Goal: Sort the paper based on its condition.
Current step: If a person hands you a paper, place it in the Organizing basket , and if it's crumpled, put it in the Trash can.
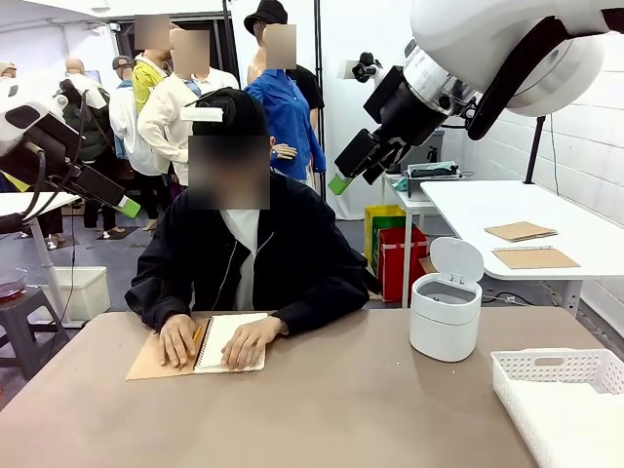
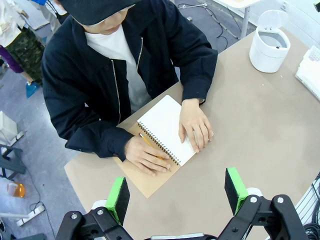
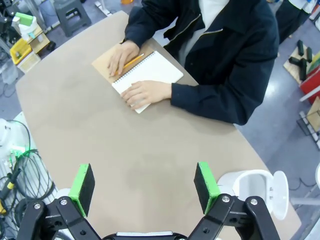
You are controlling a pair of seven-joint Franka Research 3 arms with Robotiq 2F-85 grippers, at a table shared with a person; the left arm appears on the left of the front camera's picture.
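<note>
- The counter (image 1: 322, 409) is a wide tan top. Read it as a clock with 12 at the far edge, where the person (image 1: 253, 263) sits in a dark jacket.
- Both arms hang high above the near side. The left pincer (image 2: 176, 180) is spread wide with nothing between its green pads, and so is the right pincer (image 3: 144, 170).
- A white slotted basket (image 1: 546, 366) sits at about 4 o'clock, and a white bin (image 1: 444, 322) with its lid tipped up stands at about 2 o'clock. I take these to be the two places for sorting.
- A spiral notebook (image 2: 162, 122) lies open at about 11 o'clock, with its brown cover folded out beside it.
- The paper (image 3: 150, 70) I can make out is the notebook's top white page. It is bound in and pinned under one of the person's hands; the other, on the brown cover, holds a pencil (image 2: 150, 142).
- Risk: a reach toward 11 o'clock now would come down on fingers and on a page that is not free. Pulling it could tear it at the spiral.
- Risk: a thin sheet lying flat gives the pads no edge to take. Pressing harder could crease it, which would change the condition it is meant to be sorted by.
- Risk: a floppy sheet held by one corner may droop, catch the bin's raised lid or miss the opening.
- Risk: an arm sweeping toward 2 o'clock could knock the light bin over.
</note>
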